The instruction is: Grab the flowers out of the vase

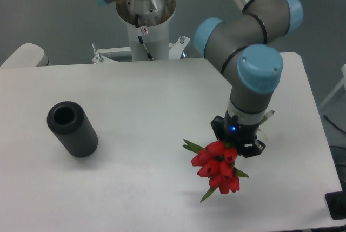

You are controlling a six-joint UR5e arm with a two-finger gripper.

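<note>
The flowers point(218, 166) are held clamped between the fingers point(238, 146), clear of the worktop point(140, 107) and well apart from the emptied vase point(71, 128), so the pickup is judged done.

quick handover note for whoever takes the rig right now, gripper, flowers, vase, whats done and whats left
Gripper: shut on the flowers, red buds pointing toward the camera, over the table's front right.
Vase: empty, standing at the table's left, well apart from the bunch.
Done: flowers are out of the vase and held.
Left: nothing of the pick itself; just keep the grip secure.
</note>
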